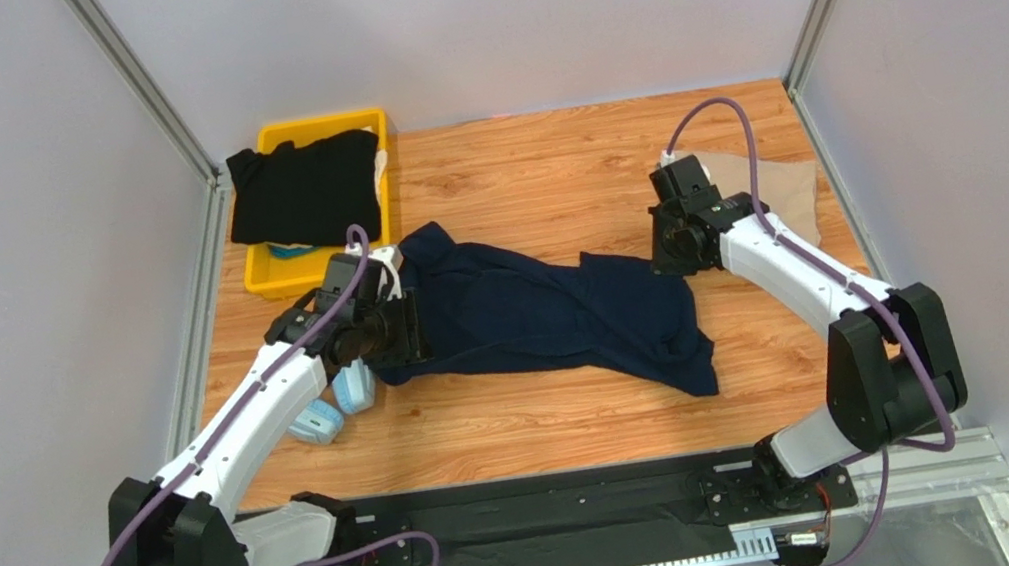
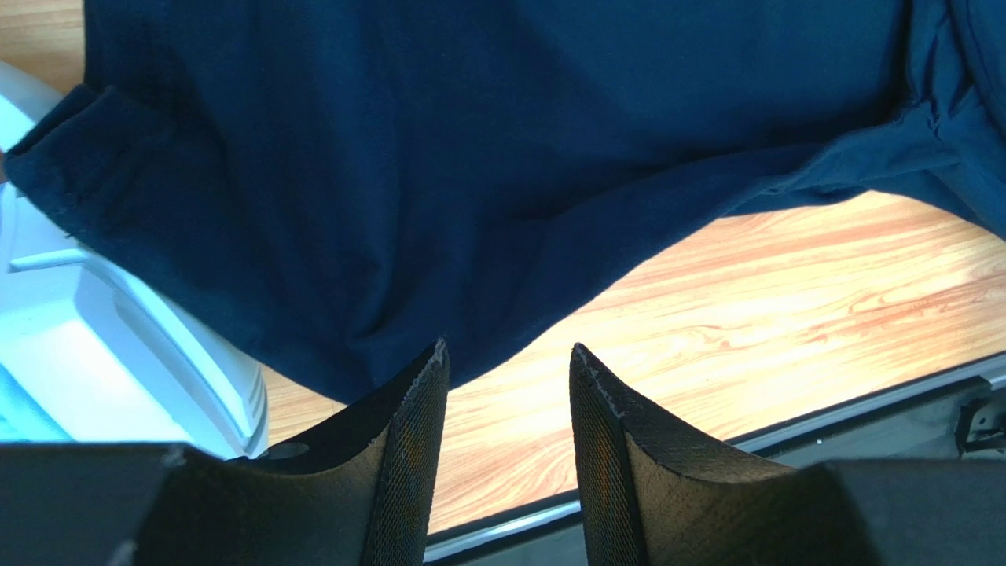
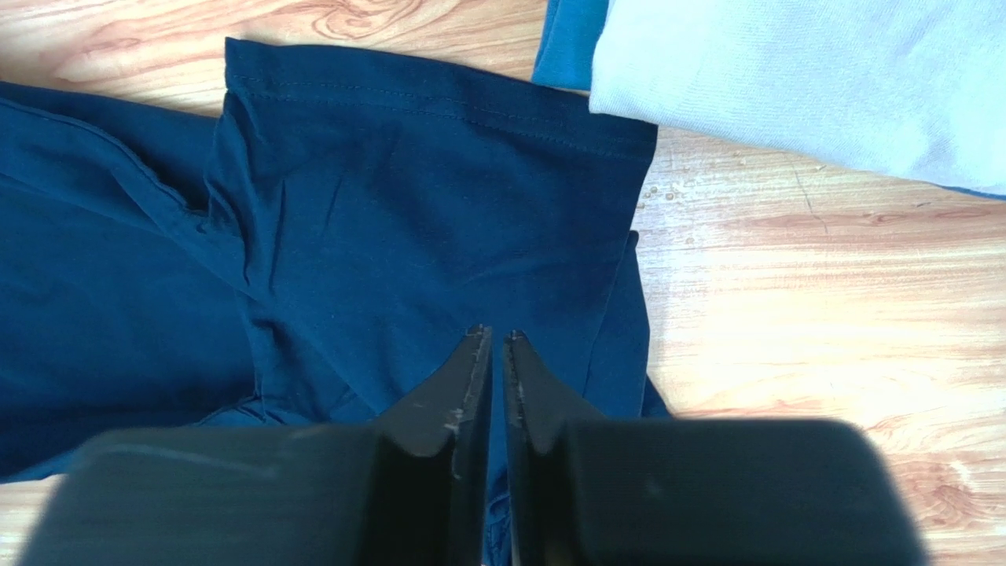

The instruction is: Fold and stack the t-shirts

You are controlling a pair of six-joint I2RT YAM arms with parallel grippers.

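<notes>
The dark navy t-shirt (image 1: 531, 317) lies crumpled across the middle of the table. My left gripper (image 1: 384, 327) hovers at its left end, open; in the left wrist view the gripper (image 2: 505, 348) has bare wood between its fingers and the navy cloth (image 2: 413, 153) just beyond the tips. My right gripper (image 1: 675, 253) is at the shirt's right sleeve. There the jaws of the gripper (image 3: 496, 333) are down to a thin slit with navy cloth (image 3: 413, 212) showing in it. A black t-shirt (image 1: 306, 190) drapes over the bin. A tan t-shirt (image 1: 794, 195) lies at the far right.
The yellow bin (image 1: 269, 275) stands at the back left. Light blue shoes (image 1: 333, 409) lie beside my left gripper and show at the left of its wrist view. The tan cloth (image 3: 803, 83) shows pale just beyond the navy sleeve.
</notes>
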